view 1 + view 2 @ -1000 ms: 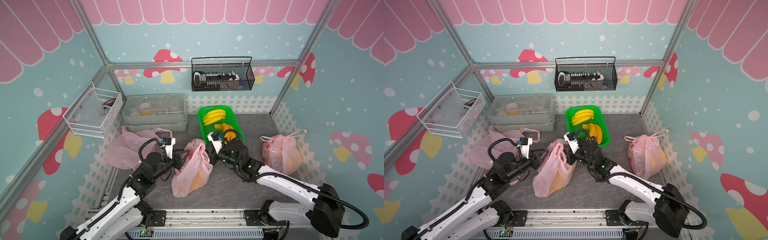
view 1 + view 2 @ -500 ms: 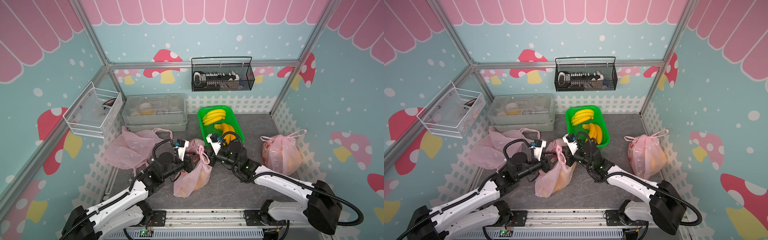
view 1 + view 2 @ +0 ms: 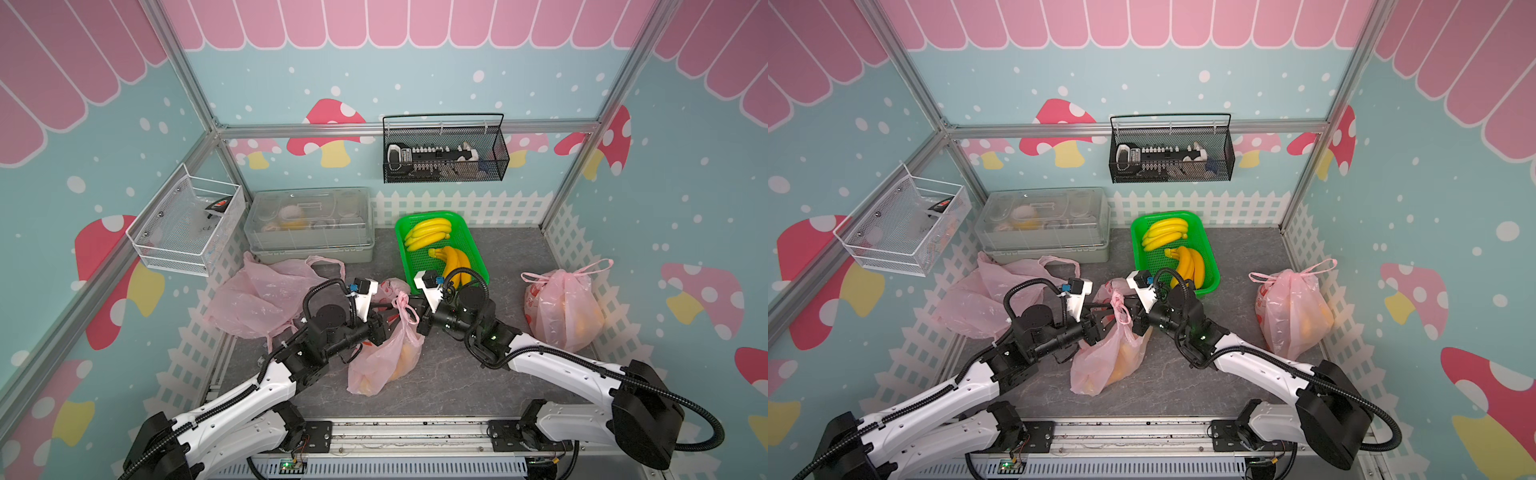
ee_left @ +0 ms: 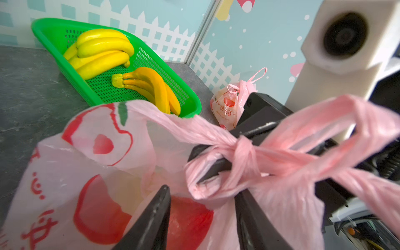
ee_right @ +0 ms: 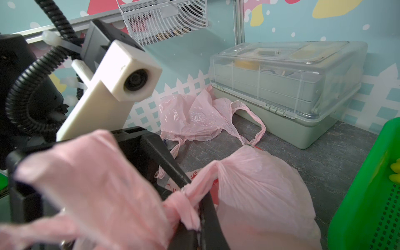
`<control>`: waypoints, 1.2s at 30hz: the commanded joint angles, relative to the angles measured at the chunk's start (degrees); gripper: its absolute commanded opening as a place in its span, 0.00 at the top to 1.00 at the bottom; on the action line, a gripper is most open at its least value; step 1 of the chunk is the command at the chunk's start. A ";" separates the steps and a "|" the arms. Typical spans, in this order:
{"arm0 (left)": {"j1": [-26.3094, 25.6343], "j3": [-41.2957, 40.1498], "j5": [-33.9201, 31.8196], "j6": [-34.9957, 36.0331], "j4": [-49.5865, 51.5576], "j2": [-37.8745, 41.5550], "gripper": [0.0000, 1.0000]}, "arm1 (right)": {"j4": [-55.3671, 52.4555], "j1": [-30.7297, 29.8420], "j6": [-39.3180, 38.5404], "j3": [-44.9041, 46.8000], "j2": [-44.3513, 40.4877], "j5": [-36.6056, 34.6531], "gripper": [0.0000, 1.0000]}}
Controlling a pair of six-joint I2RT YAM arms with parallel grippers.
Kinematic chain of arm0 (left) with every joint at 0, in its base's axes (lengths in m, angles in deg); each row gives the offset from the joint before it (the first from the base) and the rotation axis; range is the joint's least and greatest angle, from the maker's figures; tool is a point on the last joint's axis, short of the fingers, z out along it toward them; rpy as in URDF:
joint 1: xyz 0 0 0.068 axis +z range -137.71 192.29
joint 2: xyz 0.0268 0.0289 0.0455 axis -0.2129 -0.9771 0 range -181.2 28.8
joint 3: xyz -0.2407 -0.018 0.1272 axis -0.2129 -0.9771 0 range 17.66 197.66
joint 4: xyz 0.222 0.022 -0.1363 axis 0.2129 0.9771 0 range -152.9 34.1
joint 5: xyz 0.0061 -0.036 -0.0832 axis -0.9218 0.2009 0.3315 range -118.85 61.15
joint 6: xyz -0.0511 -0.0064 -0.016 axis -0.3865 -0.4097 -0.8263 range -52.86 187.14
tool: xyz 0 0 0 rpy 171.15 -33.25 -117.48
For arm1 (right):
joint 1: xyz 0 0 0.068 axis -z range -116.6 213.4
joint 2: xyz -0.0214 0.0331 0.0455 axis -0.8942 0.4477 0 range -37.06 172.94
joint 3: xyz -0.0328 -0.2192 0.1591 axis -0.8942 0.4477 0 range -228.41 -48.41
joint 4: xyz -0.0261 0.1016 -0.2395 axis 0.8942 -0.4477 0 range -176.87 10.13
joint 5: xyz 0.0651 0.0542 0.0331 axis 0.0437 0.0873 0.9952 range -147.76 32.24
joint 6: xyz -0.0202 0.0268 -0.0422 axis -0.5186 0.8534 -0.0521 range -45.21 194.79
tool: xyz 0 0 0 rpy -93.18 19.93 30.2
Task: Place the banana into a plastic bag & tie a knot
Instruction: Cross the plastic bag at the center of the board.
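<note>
A pink plastic bag (image 3: 384, 361) (image 3: 1106, 365) sits mid-table with a banana (image 3: 405, 359) showing orange through it. Its handles are tied in a knot (image 3: 402, 305) (image 4: 244, 149) at the top. My right gripper (image 3: 415, 309) (image 5: 200, 216) is shut on a handle strip just beside the knot. From the other side my left gripper (image 3: 386, 318) (image 4: 202, 191) is open, its fingers (image 4: 155, 216) astride a loose handle loop without pinching it. More bananas (image 3: 428, 232) lie in the green basket (image 3: 471, 245).
A second knotted pink bag (image 3: 561, 307) stands at the right. Empty pink bags (image 3: 266, 297) lie crumpled at the left, in front of a clear lidded box (image 3: 309, 224). A white wire basket (image 3: 187, 226) and a black one (image 3: 444, 158) hang on the walls.
My left arm has reached in to the right up to the bag's top and its jaws have spread wider. The right gripper has kept its hold on the handle.
</note>
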 commanded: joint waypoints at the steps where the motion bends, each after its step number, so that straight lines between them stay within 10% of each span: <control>1: -2.12 1.61 4.14 -0.22 -2.77 -1.50 0.51 | 4.23 0.25 2.37 0.27 0.50 0.08 1.00; 19: 0.60 -1.22 -6.90 -0.06 6.14 11.02 0.41 | 5.84 0.72 3.08 0.48 1.78 2.27 1.00; 36: 7.61 0.07 7.92 -3.85 0.22 6.34 0.58 | 5.49 0.71 3.02 0.19 2.14 2.88 1.00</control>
